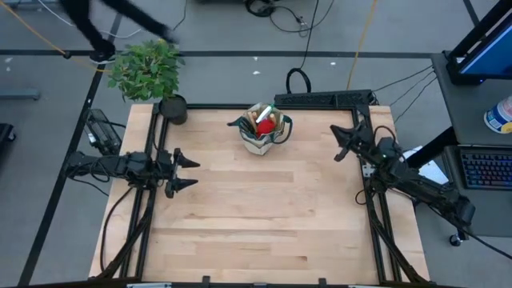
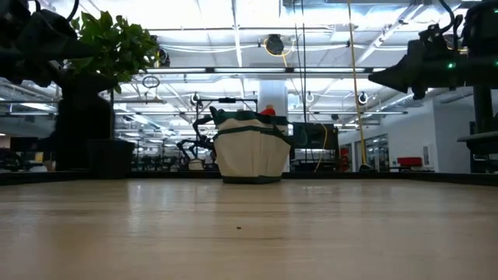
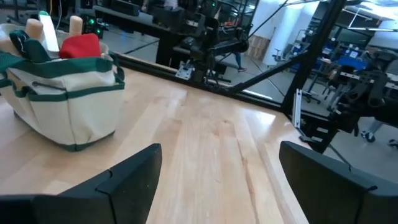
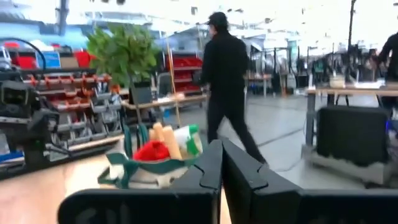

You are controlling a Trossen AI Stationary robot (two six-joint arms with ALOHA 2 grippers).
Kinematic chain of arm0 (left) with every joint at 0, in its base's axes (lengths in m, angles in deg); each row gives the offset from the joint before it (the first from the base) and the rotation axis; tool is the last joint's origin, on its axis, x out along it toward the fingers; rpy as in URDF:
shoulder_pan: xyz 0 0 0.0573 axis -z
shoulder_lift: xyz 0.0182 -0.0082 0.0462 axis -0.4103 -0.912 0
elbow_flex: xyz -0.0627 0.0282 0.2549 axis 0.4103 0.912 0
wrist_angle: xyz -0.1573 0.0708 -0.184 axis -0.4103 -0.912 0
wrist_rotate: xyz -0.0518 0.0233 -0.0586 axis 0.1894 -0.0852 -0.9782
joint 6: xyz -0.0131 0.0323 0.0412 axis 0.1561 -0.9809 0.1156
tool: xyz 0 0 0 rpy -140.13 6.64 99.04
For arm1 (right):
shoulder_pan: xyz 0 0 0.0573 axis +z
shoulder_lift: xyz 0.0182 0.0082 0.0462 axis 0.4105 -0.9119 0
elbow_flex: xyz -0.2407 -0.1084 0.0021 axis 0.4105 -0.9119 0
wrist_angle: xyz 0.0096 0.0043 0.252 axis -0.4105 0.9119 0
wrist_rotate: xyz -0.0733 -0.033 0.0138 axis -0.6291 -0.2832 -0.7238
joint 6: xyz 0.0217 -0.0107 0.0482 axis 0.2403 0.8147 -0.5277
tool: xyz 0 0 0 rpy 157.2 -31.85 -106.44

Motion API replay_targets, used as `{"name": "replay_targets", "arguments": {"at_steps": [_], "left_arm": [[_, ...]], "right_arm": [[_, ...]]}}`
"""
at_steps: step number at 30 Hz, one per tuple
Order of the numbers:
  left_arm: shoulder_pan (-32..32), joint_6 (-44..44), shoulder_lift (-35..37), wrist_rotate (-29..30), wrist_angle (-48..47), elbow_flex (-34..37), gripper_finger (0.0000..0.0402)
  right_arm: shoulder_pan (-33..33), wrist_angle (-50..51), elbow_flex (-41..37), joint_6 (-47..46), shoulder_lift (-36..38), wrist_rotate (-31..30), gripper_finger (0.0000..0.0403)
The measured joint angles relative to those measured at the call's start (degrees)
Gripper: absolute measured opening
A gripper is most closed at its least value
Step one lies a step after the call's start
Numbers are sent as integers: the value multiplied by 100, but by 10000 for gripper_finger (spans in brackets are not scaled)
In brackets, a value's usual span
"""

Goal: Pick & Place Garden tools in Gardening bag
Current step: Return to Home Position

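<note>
The gardening bag (image 1: 262, 130), beige with dark green trim, stands on its base at the table's far middle; wooden handles, a red glove and a green-white bottle stick out of its top (image 3: 59, 34) (image 4: 163, 146). My left gripper (image 1: 192, 172) hovers open at the table's left edge, pointing level toward the right, nothing between its fingers (image 3: 217, 180). My right gripper (image 1: 340, 148) is shut and empty at the table's far right, pointing toward the bag (image 4: 221, 163).
A leafy potted plant (image 1: 152, 76) in a black pot stands at the far left corner. A person in dark clothes (image 4: 227, 81) walks on the floor beyond the table's far edge. Bare wooden tabletop (image 1: 264, 216) lies between the arms and toward the near edge.
</note>
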Motion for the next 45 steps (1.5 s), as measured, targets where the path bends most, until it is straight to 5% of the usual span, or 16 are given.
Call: {"name": "replay_targets", "arguments": {"at_steps": [10,16,33,45], "left_arm": [[0,4,-2,-46,-23,0,333],[0,-1,-2,-46,-17,0,333],[0,-29,-2,-45,-8,2,333],[0,-27,-2,-46,-2,4,333]], "right_arm": [[1,301,-11,-627,-11,736,0],[2,345,-17,-1325,-36,731,0],[125,412,-22,-1360,365,714,0],[392,1680,-23,591,1119,-962,0]]}}
